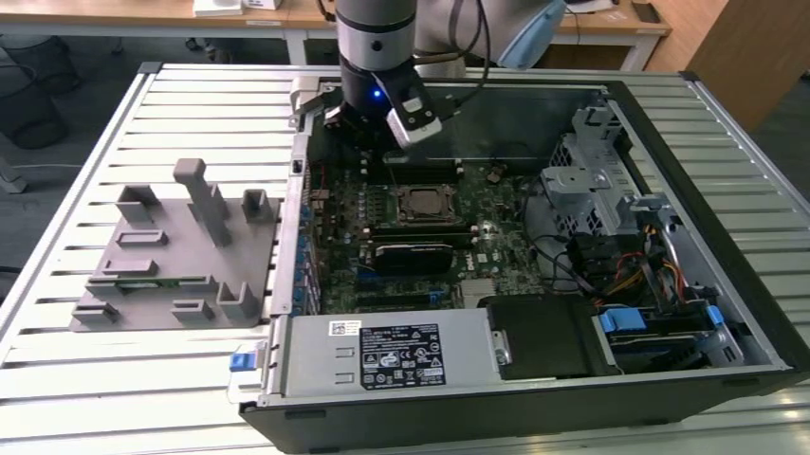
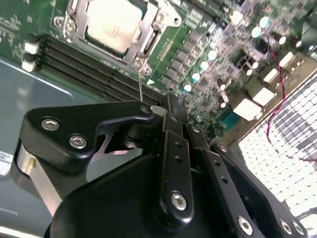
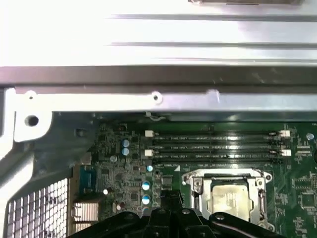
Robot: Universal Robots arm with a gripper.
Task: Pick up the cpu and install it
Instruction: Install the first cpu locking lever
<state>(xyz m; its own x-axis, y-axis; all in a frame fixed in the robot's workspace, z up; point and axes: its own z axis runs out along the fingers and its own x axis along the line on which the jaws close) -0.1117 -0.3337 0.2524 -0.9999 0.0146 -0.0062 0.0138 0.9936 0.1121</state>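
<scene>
CPU (image 2: 115,26) sits in the motherboard socket (image 3: 229,196), silvery top showing inside the metal frame in both wrist views, so the chip looks already seated. Over it, in the exterior view, the gripper (image 1: 379,142) hangs above the far edge of the motherboard (image 1: 431,237), a little off from the socket rather than on it. Black finger linkages (image 2: 173,148) crowd the second wrist view, drawn close together with nothing between them as far as I can see, and the jaws are clenched. My read: doing this part well means staying square to the socket and clear of the memory slots (image 3: 215,146) beside it, with no sideways drag across the frame. The open computer case (image 1: 708,284) lies flat on a slatted metal table (image 1: 76,190). A grey fixture block (image 1: 177,246) stands on the table at the exterior view's left. Wooden desks (image 1: 253,14) line the room behind.
</scene>
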